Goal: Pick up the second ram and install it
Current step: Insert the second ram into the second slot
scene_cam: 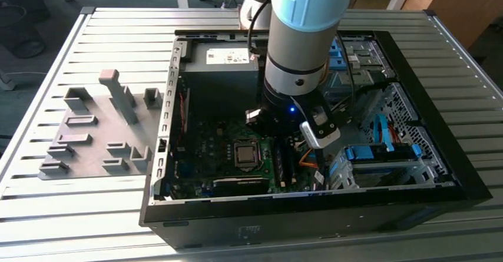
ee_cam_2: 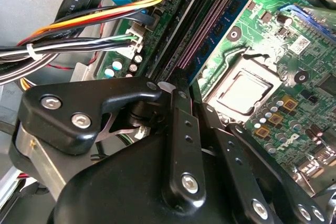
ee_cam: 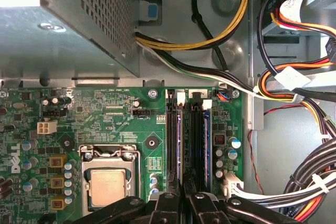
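My gripper (ee_cam: 184, 201) is down inside the open computer case (scene_cam: 169, 126), at the memory slots (ee_cam: 180, 129) beside the processor socket (ee_cam: 107, 181). In the second wrist view the fingertips (ee_cam_2: 178, 95) are pressed close together on a thin dark strip, the second ram (ee_cam_2: 176, 45). It stands edge-on and runs along the slots next to a purple slot (ee_cam_2: 210, 19). How deep it sits in its slot is hidden. In the exterior view the gripper shows below the arm's wrist (scene_cam: 295, 97).
Bundled cables (ee_cam: 294, 82) hang right beside the slots. The power supply box (ee_cam: 79, 19) stands at the slots' far end. A drive cage (scene_cam: 385, 156) fills the case at the exterior view's right. A grey fixture plate with blocks (scene_cam: 94, 138) lies outside the case.
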Controlling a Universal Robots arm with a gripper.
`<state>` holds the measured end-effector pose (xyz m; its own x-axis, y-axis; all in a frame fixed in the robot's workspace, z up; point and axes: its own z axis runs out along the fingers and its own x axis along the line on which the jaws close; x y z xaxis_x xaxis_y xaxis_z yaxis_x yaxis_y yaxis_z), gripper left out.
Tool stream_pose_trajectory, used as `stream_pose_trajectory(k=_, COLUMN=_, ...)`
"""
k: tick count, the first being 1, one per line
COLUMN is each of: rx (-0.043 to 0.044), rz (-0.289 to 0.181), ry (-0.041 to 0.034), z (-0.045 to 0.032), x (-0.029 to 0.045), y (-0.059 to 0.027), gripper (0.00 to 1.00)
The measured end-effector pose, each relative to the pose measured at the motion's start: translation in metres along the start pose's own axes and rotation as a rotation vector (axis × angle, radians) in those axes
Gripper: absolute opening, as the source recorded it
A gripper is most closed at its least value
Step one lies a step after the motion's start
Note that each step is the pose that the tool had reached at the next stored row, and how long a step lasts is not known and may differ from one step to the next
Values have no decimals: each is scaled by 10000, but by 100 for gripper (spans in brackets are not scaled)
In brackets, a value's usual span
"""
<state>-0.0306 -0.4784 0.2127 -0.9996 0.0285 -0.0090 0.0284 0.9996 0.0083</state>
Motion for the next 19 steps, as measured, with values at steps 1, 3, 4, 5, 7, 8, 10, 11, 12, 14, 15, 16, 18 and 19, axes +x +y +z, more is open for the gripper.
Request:
stream_pose_trajectory(k=1, rx=0, rz=5, ry=0, z=0, x=-2, y=-1, gripper=14)
stream_pose_trajectory(k=3, rx=0, rz=35, ry=0, z=2, x=-5, y=-1, gripper=14)
stream_pose_trajectory(k=4, rx=0, rz=57, ry=0, z=4, x=-7, y=-1, gripper=14)
stream_pose_trajectory(k=5, rx=0, rz=81, ry=-1, z=5, x=-8, y=-1, gripper=14)
stream_pose_trajectory(k=7, rx=0, rz=130, ry=-1, z=7, x=-11, y=-1, gripper=14)
stream_pose_trajectory(k=8, rx=0, rz=151, ry=-1, z=9, x=-11, y=-1, gripper=14)
stream_pose_trajectory(k=10, rx=-2, rz=173, ry=-2, z=15, x=-12, y=0, gripper=14)
stream_pose_trajectory(k=11, rx=2, rz=175, ry=-1, z=18, x=-12, y=0, gripper=14)
stream_pose_trajectory(k=12, rx=5, rz=177, ry=0, z=21, x=-12, y=0, gripper=14)
stream_pose_trajectory(k=14, rx=-6, rz=178, ry=-3, z=32, x=-12, y=2, gripper=14)
stream_pose_trajectory(k=15, rx=-3, rz=178, ry=-2, z=33, x=-12, y=2, gripper=14)
stream_pose_trajectory(k=16, rx=-3, rz=178, ry=-2, z=33, x=-12, y=1, gripper=14)
stream_pose_trajectory(k=18, rx=-6, rz=179, ry=-1, z=34, x=-12, y=2, gripper=14)
stream_pose_trajectory(k=19, rx=-7, rz=179, ry=-1, z=34, x=-12, y=2, gripper=14)
